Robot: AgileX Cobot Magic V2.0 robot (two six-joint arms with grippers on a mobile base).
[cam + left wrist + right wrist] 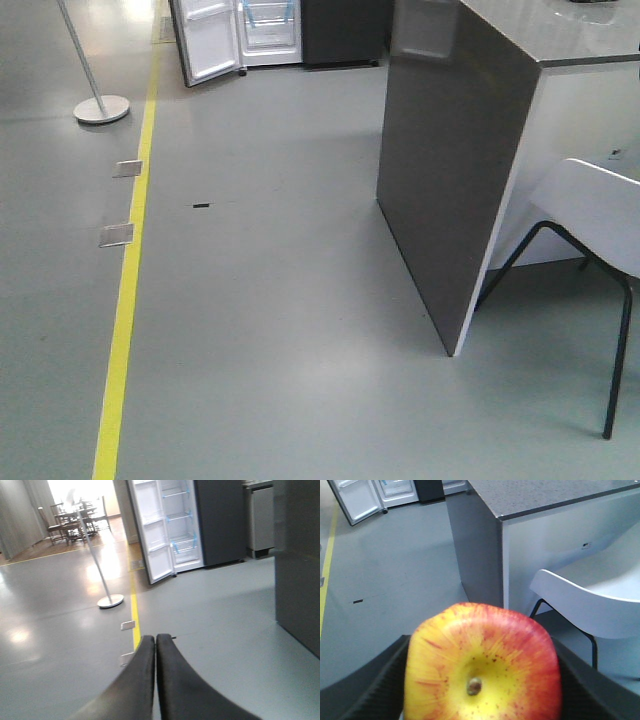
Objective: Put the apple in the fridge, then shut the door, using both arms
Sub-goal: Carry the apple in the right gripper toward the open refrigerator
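The right hand (pixel 480 702) pinches the one apple (pixel 482 665) between its two dark fingers (pixel 367 685), one on each side of the fruit, and the stem end looks toward the wrist camera. The left hand (pixel 155 639) carries nothing; its two fingers are pressed together along their length. The fridge (pixel 220 520) stands far ahead of both hands, well apart from the apple: ahead and to the left of the right hand, ahead and a little to the right of the left hand. Its left door (pixel 152 530) is swung wide open to the left side, so the white inside with blue-edged shelves is seen. Ahead and to the right of the right hand rises one tall grey counter (pixel 450 190) with a speckled tabletop (pixel 545 495), and its corner comes near to the way toward the fridge. One white chair (pixel 585 605) with black legs is at the right of this hand, just beside the counter. Ahead and to the left of the left hand stands one thin pole stand (pixel 110 600) on a round base. One yellow line (pixel 125 300) runs on the floor from the left hand toward the fridge, with two small flat plates (pixel 116 234) lying on its left edge and one short black mark (pixel 202 206) to its right. Between the hands and the fridge the grey floor is open.
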